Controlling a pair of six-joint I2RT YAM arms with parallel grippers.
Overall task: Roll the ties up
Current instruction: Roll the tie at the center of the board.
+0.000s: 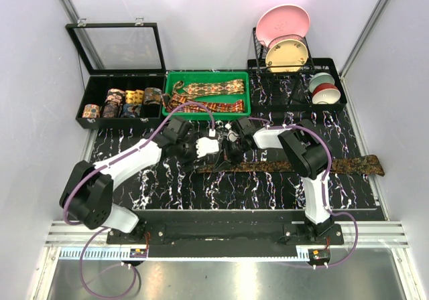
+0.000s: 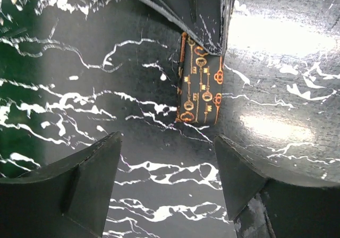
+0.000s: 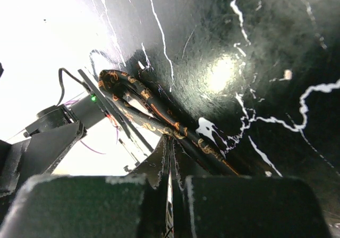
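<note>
Currently, item one: patterned tie [image 1: 322, 164], stretched flat along the marbled table [image 1: 167, 179], its left end raised. Right gripper [image 3: 169, 161] is clamped on that end; I judge this anchors the start of the roll. Left gripper [image 2: 167, 139] stands wide apart and empty, facing it, placed to assist.

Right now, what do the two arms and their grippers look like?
Both the left arm and right arm have white links between bulky black joints, with thin purple cables looping alongside. The left gripper and right gripper have matte black, wedge-shaped fingers. No markings are legible.
</note>
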